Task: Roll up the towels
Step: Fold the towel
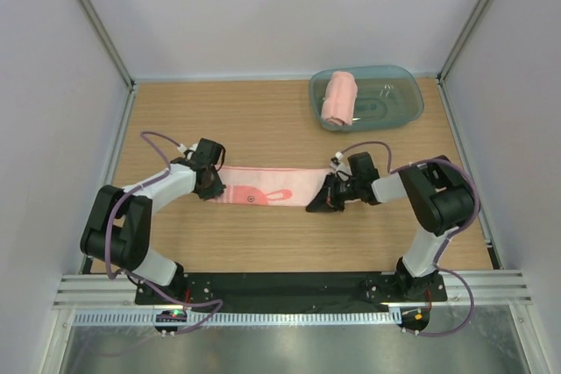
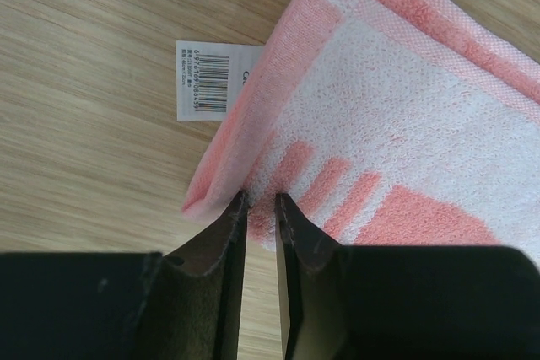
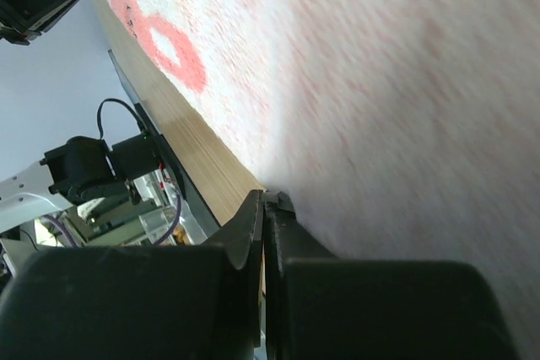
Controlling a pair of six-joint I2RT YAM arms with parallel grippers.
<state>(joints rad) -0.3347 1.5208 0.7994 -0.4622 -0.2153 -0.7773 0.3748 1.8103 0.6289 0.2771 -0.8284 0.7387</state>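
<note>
One salmon-pink towel [image 1: 263,188] lies flat and stretched out on the wooden table between the two grippers; a darker pink pattern shows on it. My left gripper [image 1: 213,188] is at its left end, jaws nearly closed at the near corner [image 2: 260,200] of the towel [image 2: 405,124]. My right gripper [image 1: 317,203] is at its right end, jaws shut on the near edge [image 3: 266,200] of the towel [image 3: 380,82]. A second pink towel [image 1: 339,98] lies rolled inside the blue-green tub [image 1: 405,111].
A white barcode tag [image 2: 202,79] sticks out from the towel's left end onto the table. The tub stands at the back right. Metal frame posts and grey walls enclose the table. The arm bases sit on a black plate [image 1: 289,286] at the near edge.
</note>
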